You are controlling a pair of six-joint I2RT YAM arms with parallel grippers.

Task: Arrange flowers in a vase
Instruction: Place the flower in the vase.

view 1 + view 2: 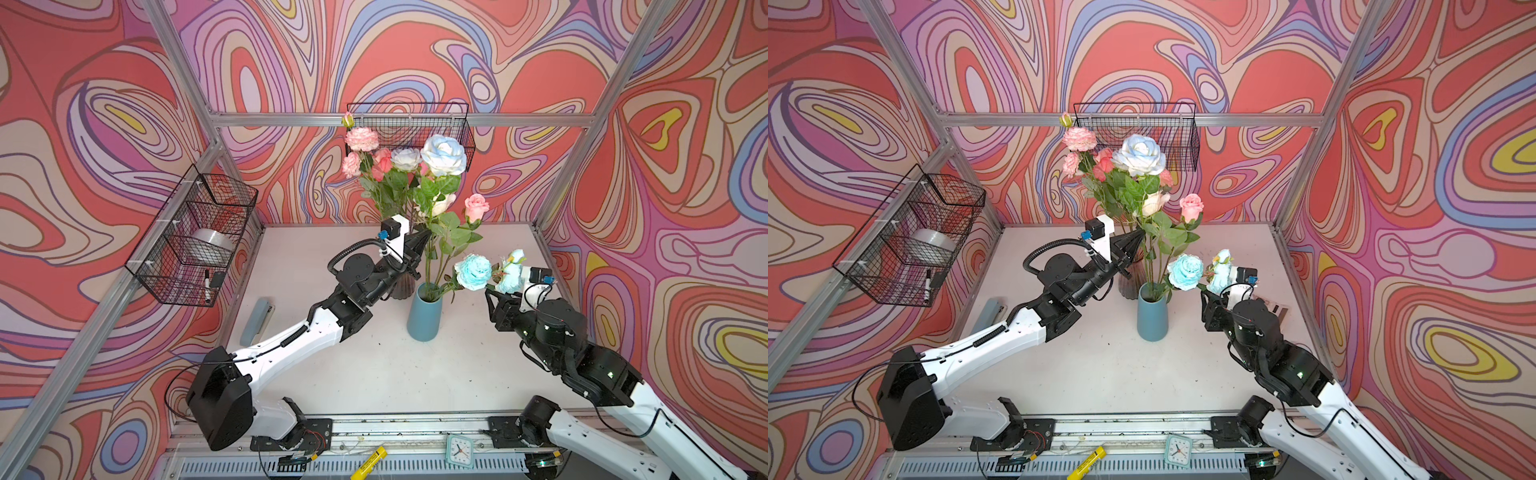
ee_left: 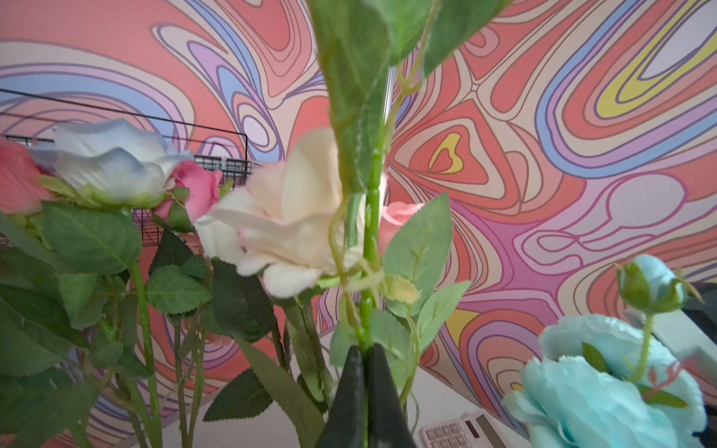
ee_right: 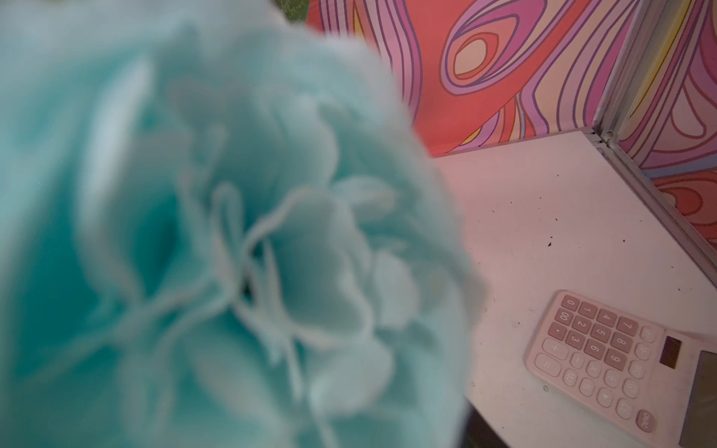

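Tally of the long green-stemmed artificial flowers (image 1: 430, 189), all at the back middle of the white tabletop (image 1: 374, 374): two pink frilled carnations (image 1: 361, 139), one pink-green bud, two white-and-blue roses (image 1: 442, 154), one cream rose (image 1: 442, 204), one pink rose (image 1: 476, 208), some coral roses too bunched to count, two aqua frilled blooms (image 1: 473, 271), one aqua bud. Two vases: a smooth blue ceramic vase (image 1: 424, 318) holding the aqua spray and the pink-rose stem, and just behind it a dark ribbed glass vase (image 1: 402, 287), its mouth hidden by the left arm. Left gripper (image 2: 364, 357) is pinched tight on one green stem (image 2: 368, 248) among those rising from the blue vase; its bloom is out of the wrist view. Right gripper (image 1: 495, 297) sits by the aqua blooms, which fill its wrist view; open or closed, cannot tell. Two black wire baskets (image 1: 195, 237) hang on the walls; the side-wall one holds one roll of clear tape (image 1: 212, 244) and one black marker (image 1: 207, 286). One pink calculator (image 3: 605, 360), with digit keys, "00" and "ON/AC" readable. One mint alarm clock (image 1: 459, 449); one yellow tool (image 1: 369, 460), print too small to read; one grey-blue stapler (image 1: 258, 321).
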